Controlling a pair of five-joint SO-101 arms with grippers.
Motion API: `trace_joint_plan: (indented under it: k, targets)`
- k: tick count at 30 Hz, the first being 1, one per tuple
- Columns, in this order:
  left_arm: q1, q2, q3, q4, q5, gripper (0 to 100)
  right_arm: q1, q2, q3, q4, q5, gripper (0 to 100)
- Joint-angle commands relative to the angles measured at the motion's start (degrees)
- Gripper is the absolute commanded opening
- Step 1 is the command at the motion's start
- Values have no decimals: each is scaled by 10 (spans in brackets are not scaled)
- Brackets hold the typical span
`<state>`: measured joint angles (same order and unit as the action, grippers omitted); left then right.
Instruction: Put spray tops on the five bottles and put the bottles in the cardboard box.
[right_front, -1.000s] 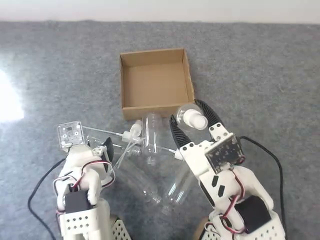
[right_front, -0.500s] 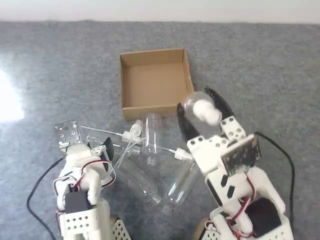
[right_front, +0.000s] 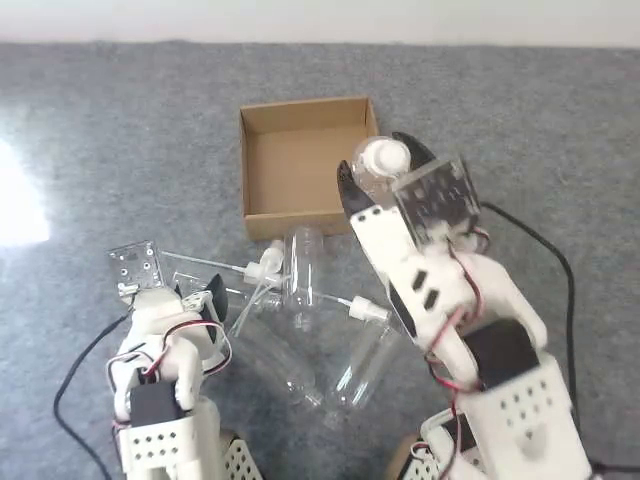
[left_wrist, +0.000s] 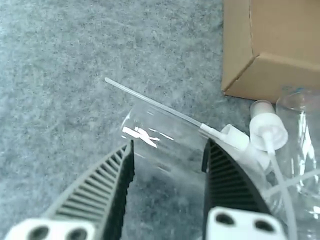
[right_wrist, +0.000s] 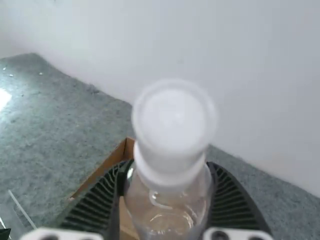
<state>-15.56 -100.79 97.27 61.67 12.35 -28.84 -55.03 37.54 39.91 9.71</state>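
**A:** Where is the clear plastic bottle with the white spray top (right_front: 384, 158)?

**B:** It's in the right tool (right_wrist: 167, 177), which is clamped around its shoulder, cap upward, over the right edge of the brown cardboard box (right_front: 305, 104).

**A:** How will it handle?

**B:** Light, thin-walled and slick, I'd judge. Hold it gently, just below the cap.

**A:** And the left tool (left_wrist: 167, 147)?

**B:** It's partly open and holds nothing. It straddles a clear bottle (left_wrist: 150, 125) lying on the grey bench (right_front: 520, 150) near the box's near left corner. Its wrist view shows that straddle and a loose white spray top (left_wrist: 267, 131). The high view shows where the held bottle is relative to the box.
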Motion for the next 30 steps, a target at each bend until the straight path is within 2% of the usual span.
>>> trace_joint_plan:
  k: [1, 17, 30]
  targets:
    - [0, -6, -6, 2, 7, 210, 7, 63, -67, -4, 4, 107]
    - [0, -6, -6, 2, 7, 210, -53, 296, -207, -4, 4, 108]
    - [0, -6, -5, 2, 7, 210, -56, 468, -338, -4, 4, 108]
